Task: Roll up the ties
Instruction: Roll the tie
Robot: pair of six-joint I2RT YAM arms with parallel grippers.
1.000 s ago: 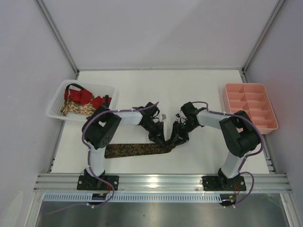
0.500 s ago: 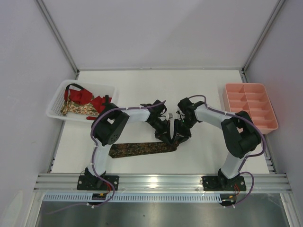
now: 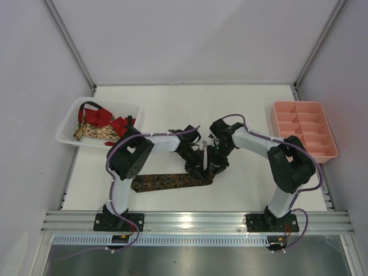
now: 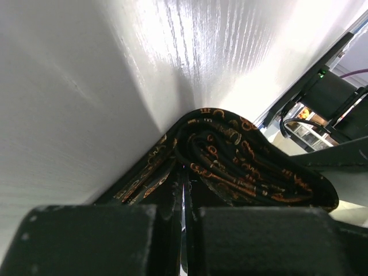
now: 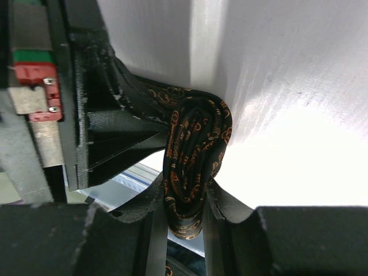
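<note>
Brown tie (image 3: 167, 182) near centre of surface (image 3: 241, 115): right end coiled, tail flat toward left. Left jaws pressed together on inner layer, I judge. Right jaws pinch roll (image 5: 192, 155). I worry uneven release lets coil spring loose, and dragging tail skews wraps.

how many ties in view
3. A dark tie lies partly rolled on the table; a red tie and a floral tie sit in the basket at left. More may be hidden there.
</note>
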